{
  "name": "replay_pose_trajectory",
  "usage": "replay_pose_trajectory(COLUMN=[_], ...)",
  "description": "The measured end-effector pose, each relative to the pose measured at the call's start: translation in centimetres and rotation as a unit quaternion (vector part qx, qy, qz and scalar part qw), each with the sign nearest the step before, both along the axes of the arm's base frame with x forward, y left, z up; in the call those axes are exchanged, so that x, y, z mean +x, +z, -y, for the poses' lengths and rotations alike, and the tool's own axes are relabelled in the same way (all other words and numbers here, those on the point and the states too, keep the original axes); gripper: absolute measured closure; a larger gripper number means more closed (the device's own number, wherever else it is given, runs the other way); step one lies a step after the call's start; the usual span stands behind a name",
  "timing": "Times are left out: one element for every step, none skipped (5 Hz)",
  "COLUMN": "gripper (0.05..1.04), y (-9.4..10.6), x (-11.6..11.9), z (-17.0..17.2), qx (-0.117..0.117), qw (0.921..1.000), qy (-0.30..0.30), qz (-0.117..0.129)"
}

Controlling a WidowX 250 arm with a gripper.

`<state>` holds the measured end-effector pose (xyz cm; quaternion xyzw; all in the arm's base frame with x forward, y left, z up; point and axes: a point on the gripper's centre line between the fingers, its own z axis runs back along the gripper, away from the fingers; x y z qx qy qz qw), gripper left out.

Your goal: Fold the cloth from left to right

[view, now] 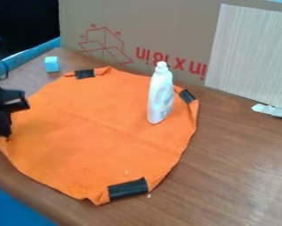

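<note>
At the left edge of the camera view is the black gripper, its lower end over the left rim of the orange cloth. Whether it touches the cloth there, I cannot tell. The cloth lies spread out on the table, roughly round, with a faint crease across its middle. Black patches mark its upper left, right and bottom edges, where small bits of the border are turned in. The arm hides part of the cloth's left side.
A white bottle stands upright on the cloth's right part. A light blue cube sits on the brown table beyond the upper left edge. Behind stands a cardboard panel; a white object lies at the right.
</note>
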<state>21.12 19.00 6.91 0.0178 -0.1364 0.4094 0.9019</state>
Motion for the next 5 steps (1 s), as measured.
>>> replay_pose_trajectory(gripper=[1.020,1.024,1.024,1.024,1.024], y=[2.6,4.7,6.0,7.3,9.2], x=[0.8,1.4,2.3,4.2,6.3], z=[0.5,1.0,2.0,4.3,6.7], qx=[-0.017,-0.041,-0.068,-0.084,-0.104], qw=[0.9994,0.9980,0.9960,0.9949,0.9923], qy=[-0.001,0.016,0.037,0.036,0.044], qz=[0.029,0.046,0.044,0.042,0.051])
